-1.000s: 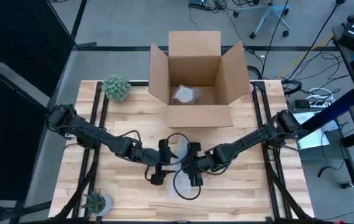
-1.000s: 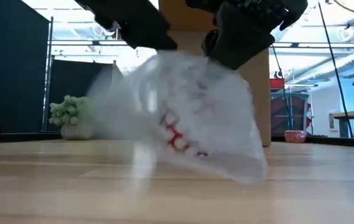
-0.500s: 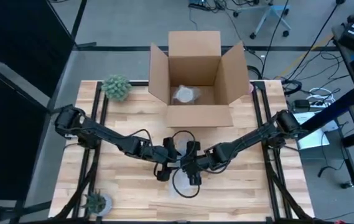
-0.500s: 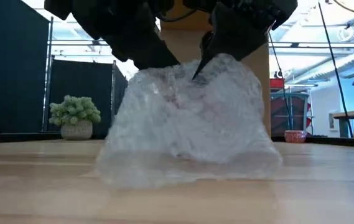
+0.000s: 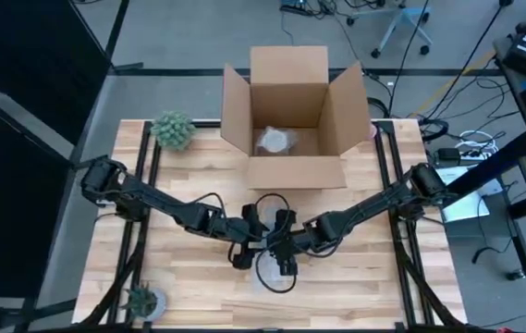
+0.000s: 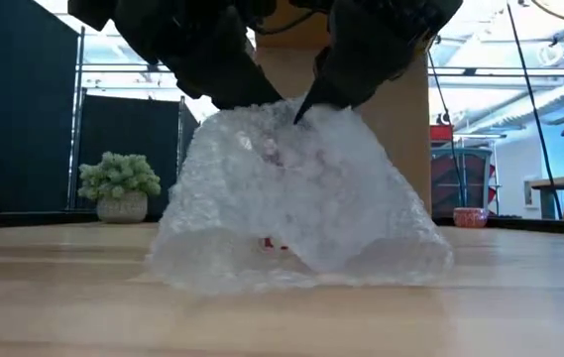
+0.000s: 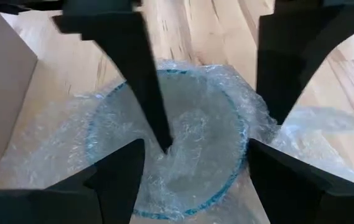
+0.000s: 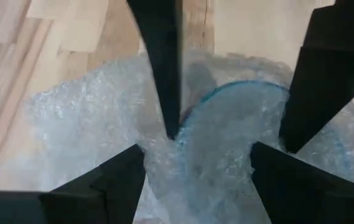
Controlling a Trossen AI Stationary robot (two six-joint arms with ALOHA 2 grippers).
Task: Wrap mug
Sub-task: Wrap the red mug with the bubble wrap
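Observation:
The mug point(image 7: 170, 155), its blue rim showing through the film, stands in clear bubble wrap point(image 6: 296, 208) that forms a mound on the table near the middle. Both grippers hang over the mound's top, pointing down. My left gripper point(image 7: 219, 134) is open, with one finger over the mug's mouth and the other outside the rim. My right gripper point(image 8: 230, 143) is open as well, its fingers spread over the wrap at the rim point(image 8: 239, 84). The wrap's lower edges lie spread on the wood. My left gripper comes from above. One fingertip point(image 7: 163, 140) pokes the bubble wrap down into the mug's mouth point(image 7: 183, 162); the other finger point(image 7: 276, 93) stands outside the rim. The mug stays on the table. My right gripper also comes from above. One fingertip point(image 8: 172, 127) presses on the wrap just beside the blue rim point(image 8: 192, 112). Whether its other finger point(image 8: 301, 112) touches the wrap, I cannot tell.
An open cardboard box point(image 5: 290, 120) stands at the far edge with a wrapped bundle point(image 5: 275, 141) inside. One small potted plant point(image 5: 172, 129) sits at the far left, another point(image 5: 142, 299) at the near left. Bare wood lies to either side of the mound.
The bubble wrap, loose and swinging a second ago, has been folded over the mug and has settled into a mound. My left gripper has moved toward the table's right, in over the mug. My right gripper has stayed over the mound's top.

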